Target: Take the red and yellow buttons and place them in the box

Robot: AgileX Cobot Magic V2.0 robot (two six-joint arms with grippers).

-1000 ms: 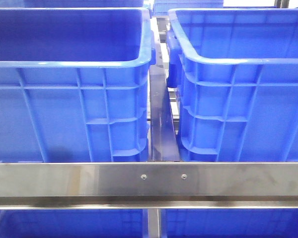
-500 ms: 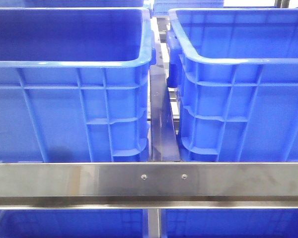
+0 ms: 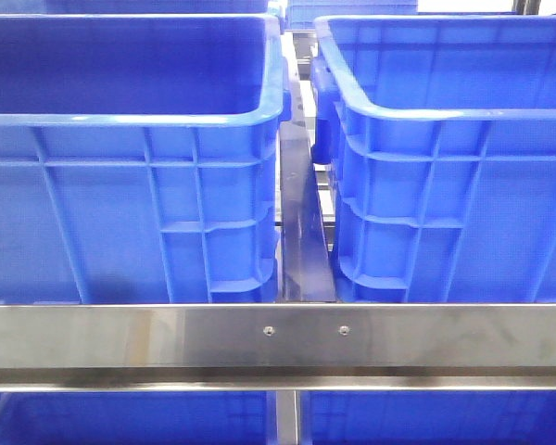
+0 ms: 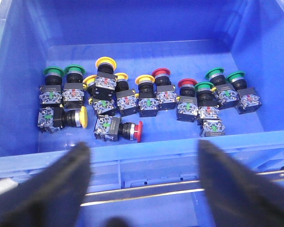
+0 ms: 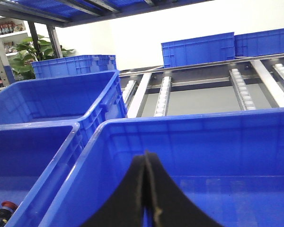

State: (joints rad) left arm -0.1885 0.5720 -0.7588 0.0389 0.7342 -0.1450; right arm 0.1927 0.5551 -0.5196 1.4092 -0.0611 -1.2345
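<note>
My left gripper [image 4: 144, 189] is spread wide, both dark fingers [image 4: 61, 189] apart and holding nothing, hanging above the near rim of a blue crate [image 4: 132, 156]. Down on that crate's floor I see a loose cluster of push buttons on black-and-clear switch blocks. The yellow buttons [image 4: 105, 63] sit left of the middle of the group, some upright and one lying on its side with its cap to the right. The red buttons [image 4: 161, 73] stand in the middle, and one more red one [image 4: 138, 132] lies on its side, closest to my fingers. Green buttons [image 4: 52, 72] flank the group at both ends. Several blocks touch their neighbours.

My right gripper [image 5: 146, 189] is pressed together, its two fingers meeting in a thin seam with nothing between them. It hangs over the box [image 5: 189, 142], whose visible inside shows only blue floor and walls. Just beside the box stands the neighbouring crate, with a couple of button caps showing at its bottom corner.

From the front, I see both crates side by side behind a steel rail [image 3: 278, 338], a narrow gap between them; neither gripper shows there.
</note>
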